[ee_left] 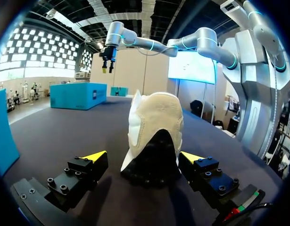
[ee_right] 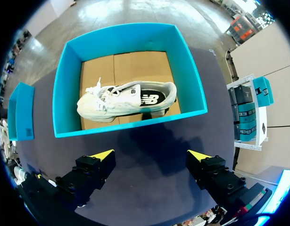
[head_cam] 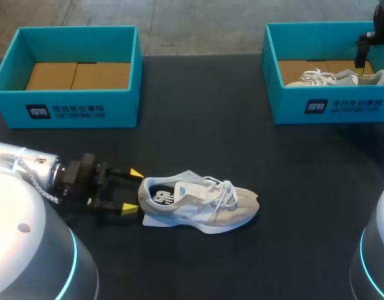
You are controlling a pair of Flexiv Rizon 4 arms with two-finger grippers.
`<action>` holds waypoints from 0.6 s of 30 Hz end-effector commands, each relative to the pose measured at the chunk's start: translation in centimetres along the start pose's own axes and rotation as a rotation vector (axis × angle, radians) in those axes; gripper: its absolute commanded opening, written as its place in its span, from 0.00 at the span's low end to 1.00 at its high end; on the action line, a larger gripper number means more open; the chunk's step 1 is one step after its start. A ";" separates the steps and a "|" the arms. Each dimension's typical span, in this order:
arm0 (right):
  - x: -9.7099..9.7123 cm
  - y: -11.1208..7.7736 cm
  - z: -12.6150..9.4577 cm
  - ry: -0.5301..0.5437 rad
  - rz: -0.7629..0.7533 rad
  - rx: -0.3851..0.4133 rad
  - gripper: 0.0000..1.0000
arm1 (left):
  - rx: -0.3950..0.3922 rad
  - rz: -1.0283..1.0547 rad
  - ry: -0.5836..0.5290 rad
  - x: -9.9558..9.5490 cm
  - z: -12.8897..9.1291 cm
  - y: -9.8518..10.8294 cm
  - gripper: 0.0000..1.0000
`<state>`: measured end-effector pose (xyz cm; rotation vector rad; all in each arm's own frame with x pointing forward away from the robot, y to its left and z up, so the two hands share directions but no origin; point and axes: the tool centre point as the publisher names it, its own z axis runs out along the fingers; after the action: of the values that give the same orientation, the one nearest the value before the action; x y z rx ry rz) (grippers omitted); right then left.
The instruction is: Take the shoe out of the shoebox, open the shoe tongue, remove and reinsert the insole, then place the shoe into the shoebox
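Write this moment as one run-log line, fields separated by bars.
left gripper: open around heel of shoe on table | right gripper: open above table just in front of right shoebox | second shoe: inside that box

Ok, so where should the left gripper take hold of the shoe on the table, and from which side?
By the heel, from behind. The shoe stands upright on its sole with its heel facing the open left gripper, which straddles that narrow end.

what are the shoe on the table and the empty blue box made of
Shoe: probably suede or mesh fabric, matte grey-beige; sole looks like white foam or rubber. Empty box: likely cardboard, matte teal walls, bare brown flaps on its floor.
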<state>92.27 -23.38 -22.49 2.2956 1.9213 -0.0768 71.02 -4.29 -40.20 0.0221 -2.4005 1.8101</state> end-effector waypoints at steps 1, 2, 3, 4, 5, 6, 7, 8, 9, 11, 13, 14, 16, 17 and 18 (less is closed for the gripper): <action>0.0 -0.1 0.0 0.000 0.001 -0.001 1.00 | -0.009 -0.001 0.008 0.0 0.4 0.1 1.00; 0.0 -0.1 0.0 0.000 0.001 -0.001 1.00 | -0.012 0.001 0.011 0.0 0.4 0.1 1.00; 0.0 -0.1 0.0 0.000 0.001 -0.001 1.00 | -0.014 0.003 0.014 0.1 0.5 0.1 1.00; 0.0 -0.1 0.0 0.000 0.001 -0.001 1.00 | -0.015 0.004 0.015 0.2 0.6 0.1 1.00; 0.0 -0.1 0.0 0.000 0.001 -0.001 1.00 | -0.016 0.005 0.017 0.3 0.6 0.0 1.00; 0.0 -0.1 0.0 0.000 0.001 -0.001 1.00 | -0.017 0.005 0.019 0.3 0.7 0.0 1.00; 0.0 -0.1 0.0 0.000 0.001 -0.001 1.00 | -0.018 0.005 0.020 0.3 0.8 0.1 1.00; 0.0 -0.1 0.0 0.000 0.001 -0.001 1.00 | -0.020 0.005 0.021 0.4 0.9 0.1 1.00; 0.0 -0.1 0.0 0.000 0.001 -0.001 1.00 | -0.020 0.005 0.022 0.5 0.9 0.2 1.00; 0.0 -0.1 0.0 0.000 0.001 -0.001 1.00 | -0.022 0.004 0.023 0.6 0.9 0.3 1.00; 0.0 -0.1 0.0 0.000 0.001 -0.001 1.00 | -0.023 0.001 0.024 0.8 0.9 0.4 1.00; 0.0 -0.1 0.0 0.000 0.001 -0.001 1.00 | -0.023 0.000 0.024 0.9 0.9 0.5 1.00; 0.0 -0.1 0.0 0.000 0.001 -0.001 1.00 | -0.024 0.001 0.022 1.0 0.9 0.6 1.00; 0.0 -0.1 0.0 0.000 0.001 -0.001 1.00 | -0.023 0.000 0.020 1.1 0.9 0.6 1.00; 0.0 -0.1 0.0 0.000 0.001 -0.001 1.00 | -0.022 0.000 0.019 1.2 1.0 0.6 1.00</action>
<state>92.27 -23.38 -22.49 2.2956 1.9213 -0.0768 69.99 -4.87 -40.87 -0.0016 -2.4007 1.7738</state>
